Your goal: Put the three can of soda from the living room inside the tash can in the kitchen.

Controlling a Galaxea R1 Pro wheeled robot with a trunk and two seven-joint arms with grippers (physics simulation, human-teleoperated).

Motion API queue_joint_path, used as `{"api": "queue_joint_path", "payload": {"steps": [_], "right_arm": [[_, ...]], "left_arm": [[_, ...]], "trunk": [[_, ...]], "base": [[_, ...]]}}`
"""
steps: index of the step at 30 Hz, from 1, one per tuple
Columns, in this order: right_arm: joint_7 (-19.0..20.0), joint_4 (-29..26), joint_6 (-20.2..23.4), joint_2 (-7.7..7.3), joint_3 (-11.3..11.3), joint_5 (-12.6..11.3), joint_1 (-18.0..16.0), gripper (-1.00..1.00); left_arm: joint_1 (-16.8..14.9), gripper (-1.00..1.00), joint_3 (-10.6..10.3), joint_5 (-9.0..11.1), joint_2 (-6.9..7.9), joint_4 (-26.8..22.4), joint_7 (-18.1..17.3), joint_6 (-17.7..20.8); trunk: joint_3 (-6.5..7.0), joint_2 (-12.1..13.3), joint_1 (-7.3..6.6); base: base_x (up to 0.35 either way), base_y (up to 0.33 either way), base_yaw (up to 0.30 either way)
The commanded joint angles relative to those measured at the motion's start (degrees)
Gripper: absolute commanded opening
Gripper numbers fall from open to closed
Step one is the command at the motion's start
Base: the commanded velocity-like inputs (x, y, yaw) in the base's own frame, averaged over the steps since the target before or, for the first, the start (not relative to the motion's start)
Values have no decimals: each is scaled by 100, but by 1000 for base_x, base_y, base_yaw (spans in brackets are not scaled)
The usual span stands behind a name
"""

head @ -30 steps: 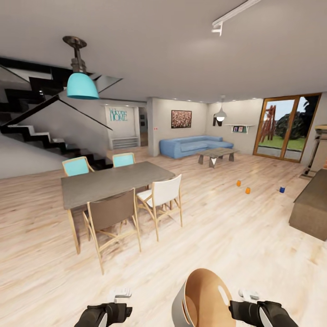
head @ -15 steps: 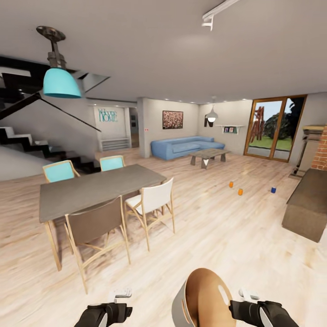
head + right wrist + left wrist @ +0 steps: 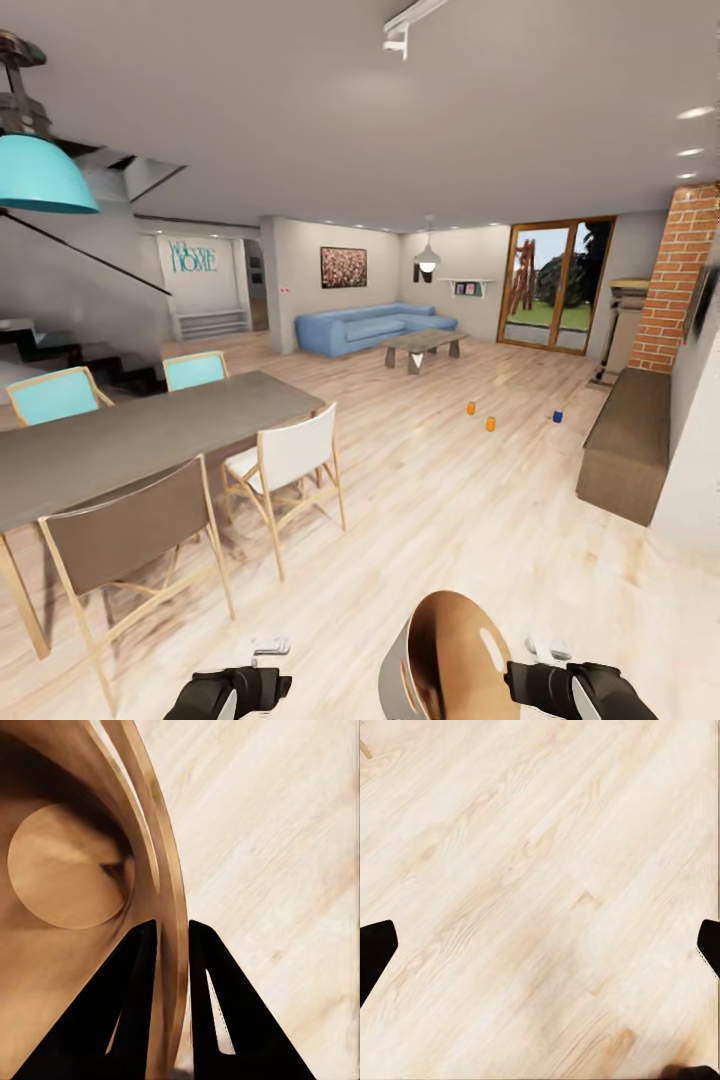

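Observation:
Far ahead on the light wood floor of the living room stand the three cans of soda: two orange ones (image 3: pixel 471 408) (image 3: pixel 490 424) and a dark blue one (image 3: pixel 558 416). The tash can (image 3: pixel 450 660), grey outside and tan-brown inside, is tilted at the head view's bottom edge. My right gripper (image 3: pixel 520 678) is shut on its rim. In the right wrist view the black fingers (image 3: pixel 142 975) pinch the rim wall (image 3: pixel 171 907), one inside and one outside. My left gripper (image 3: pixel 262 688) is open over bare floor, its fingertips (image 3: pixel 373 952) spread wide apart.
A dining table (image 3: pixel 130 440) with several chairs (image 3: pixel 290 460) stands at the left. A blue sofa (image 3: pixel 370 328) and a coffee table (image 3: pixel 420 345) are at the back. A long low dark cabinet (image 3: pixel 625 445) and a brick column (image 3: pixel 678 280) line the right wall.
The whole head view has shifted: the table, sofa and cans slid to the left and the brick column came into view. Both grippers and the tash can kept their places in the picture.

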Motion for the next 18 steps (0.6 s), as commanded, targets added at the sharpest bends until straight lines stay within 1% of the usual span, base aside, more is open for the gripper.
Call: {"api": "queue_joint_path", "payload": {"steps": [1, 14, 18], "right_arm": [[29, -8, 25, 1, -12, -122, -4, -100], [31, -3, 25, 4, -10, -122, -1, -100], [33, -3, 24, 2, -12, -123, -1, -100]], "left_arm": [[0, 100, 0, 1, 0, 1, 0, 0], [0, 100, 0, -4, -1, 1, 12, 0], [0, 100, 0, 1, -1, 1, 92, 0]], "trunk": [[4, -1, 0], [17, -1, 0], [17, -1, 0]], "base": [[293, -173, -72], [296, -146, -17], [297, -140, -106]]}}
